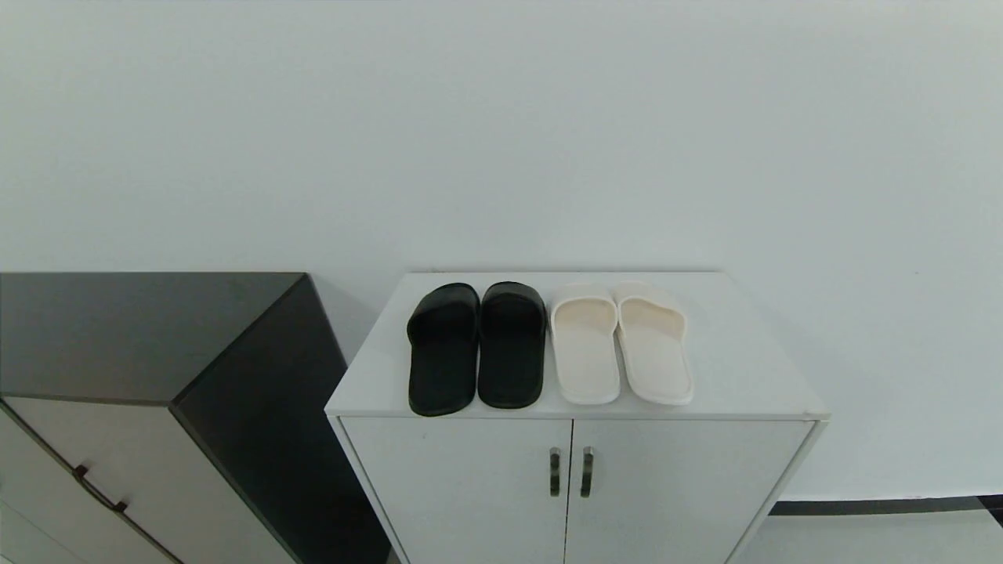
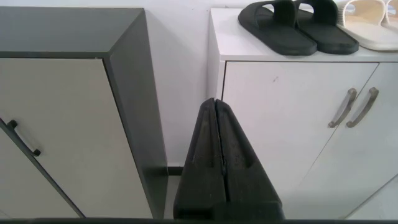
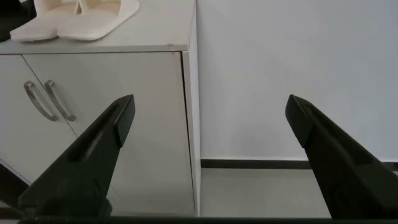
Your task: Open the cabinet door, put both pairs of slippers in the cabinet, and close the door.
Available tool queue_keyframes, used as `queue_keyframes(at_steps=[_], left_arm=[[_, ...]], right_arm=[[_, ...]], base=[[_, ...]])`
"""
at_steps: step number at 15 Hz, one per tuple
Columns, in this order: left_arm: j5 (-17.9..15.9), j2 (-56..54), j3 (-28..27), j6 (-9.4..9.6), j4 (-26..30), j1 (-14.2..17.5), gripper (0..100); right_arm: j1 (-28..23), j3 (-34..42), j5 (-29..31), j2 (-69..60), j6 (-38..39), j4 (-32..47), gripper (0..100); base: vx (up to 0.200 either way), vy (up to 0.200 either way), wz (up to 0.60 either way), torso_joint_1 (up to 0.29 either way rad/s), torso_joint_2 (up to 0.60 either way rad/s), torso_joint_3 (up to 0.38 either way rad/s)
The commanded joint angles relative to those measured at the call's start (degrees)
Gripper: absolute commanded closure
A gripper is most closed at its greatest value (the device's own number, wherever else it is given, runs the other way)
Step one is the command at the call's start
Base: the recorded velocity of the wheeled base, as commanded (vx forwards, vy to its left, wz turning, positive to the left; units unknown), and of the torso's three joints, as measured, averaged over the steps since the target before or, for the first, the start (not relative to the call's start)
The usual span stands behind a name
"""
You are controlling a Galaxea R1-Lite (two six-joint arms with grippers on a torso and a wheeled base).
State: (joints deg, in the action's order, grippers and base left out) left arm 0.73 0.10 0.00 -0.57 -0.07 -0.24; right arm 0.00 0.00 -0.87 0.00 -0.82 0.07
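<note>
**Both pairs of slippers lie on top of the shut cabinet**

At the far left stands a dark cabinet (image 1: pixel 157 337) with pale fronts and a dark bar handle (image 1: pixel 99 489). The left gripper (image 2: pixel 216 102) hangs low in front of the narrow gap between that unit and the white cabinet (image 1: pixel 744 352), below the level of the white top. Its 2 fingers (image 2: pixel 202 155) are pressed flat together with nothing between them.

The white cabinet stands against the wall (image 1: pixel 501 117), just right of the dark one. Its 2 doors (image 1: pixel 674 486) are shut, and their 2 upright handles (image 1: pixel 555 471) sit side by side at the centre seam. On its top lie 4 slippers in a row, toes toward the wall and heels at the near edge. The black slippers (image 1: pixel 476 348) are on the left, touching each other. The cream slippers (image 1: pixel 620 345) lie just beside them on the right.

The right gripper (image 3: pixel 210 106) sits low before the white cabinet's right front corner. Its fingers (image 3: pixel 93 155) are spread wide apart and hold nothing. Between them show the cabinet's right side, the wall, and a strip of floor (image 3: pixel 261 193) edged by a dark skirting line (image 3: pixel 255 163).
</note>
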Motion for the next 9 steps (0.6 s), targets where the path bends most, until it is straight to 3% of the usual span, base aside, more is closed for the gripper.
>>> queue_keyframes(at_steps=[1,2,4,6,9], left_arm=[[-0.1,0.0,0.0,0.13,0.0,0.0,100],[-0.3,0.0,0.0,0.22,0.0,0.0,100],[-0.3,0.0,0.0,0.22,0.0,0.0,100],[-0.3,0.0,0.0,0.22,0.0,0.0,100],[-0.3,0.0,0.0,0.13,0.0,0.0,100]], right_arm=[[0.0,0.0,0.1,0.0,-0.2,-0.2,0],[0.0,-0.9,0.4,0.1,-0.5,-0.9,0],[0.7,-19.2,0.4,9.0,7.8,0.5,0],[1.2,-19.8,-4.8,17.0,4.9,5.5,0],[3.7,-15.4,-10.6,32.6,6.8,-4.9,0]], base=[[0.0,0.0,0.0,0.0,0.0,0.0],[0.0,0.0,0.0,0.0,0.0,0.0],[0.0,0.0,0.0,0.0,0.0,0.0],[0.0,0.0,0.0,0.0,0.0,0.0],[0.0,0.0,0.0,0.0,0.0,0.0]])
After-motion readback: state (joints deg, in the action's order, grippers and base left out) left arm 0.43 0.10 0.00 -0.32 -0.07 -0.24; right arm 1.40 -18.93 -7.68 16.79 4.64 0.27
